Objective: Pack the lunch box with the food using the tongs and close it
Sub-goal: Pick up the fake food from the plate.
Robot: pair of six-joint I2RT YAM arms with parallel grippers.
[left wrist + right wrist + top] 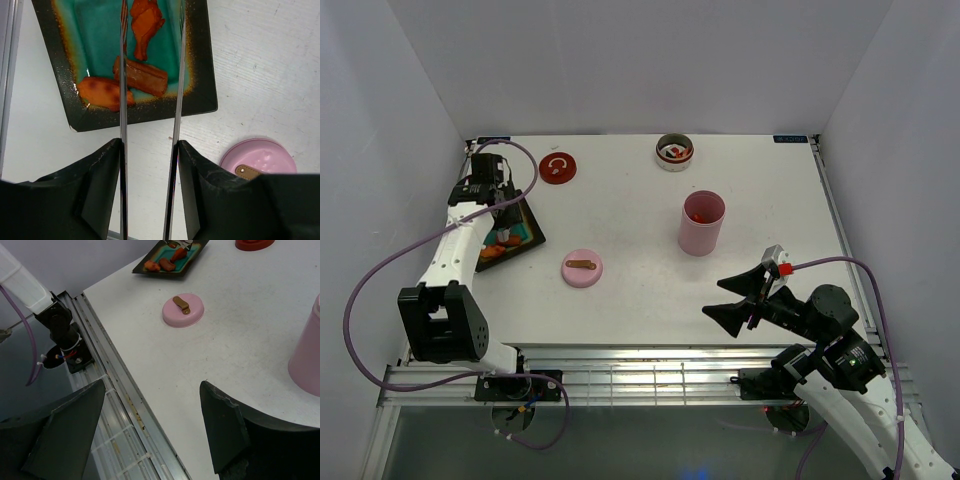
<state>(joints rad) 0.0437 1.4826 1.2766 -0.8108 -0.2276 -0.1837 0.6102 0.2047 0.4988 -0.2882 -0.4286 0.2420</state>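
My left gripper (149, 150) is shut on the tongs (123, 100), one slim silvery arm pressed against each finger. It hangs over the black tray with the teal inside (200, 60) at the table's left. The tongs' arms straddle an orange food piece (145, 20) and part of a brown-red sausage (142, 77); another orange piece (102, 92) lies left of them. The tips run out of view. The pink lunch box (702, 222) stands upright and open at centre right, with red food inside. My right gripper (745, 298) is open and holds nothing, above the near right edge.
The pink lid (582, 268) with a brown tab lies flat near the table's middle. A round metal tin (673, 152) holding food stands at the back, and a red lid (557, 167) lies at the back left. White walls enclose three sides.
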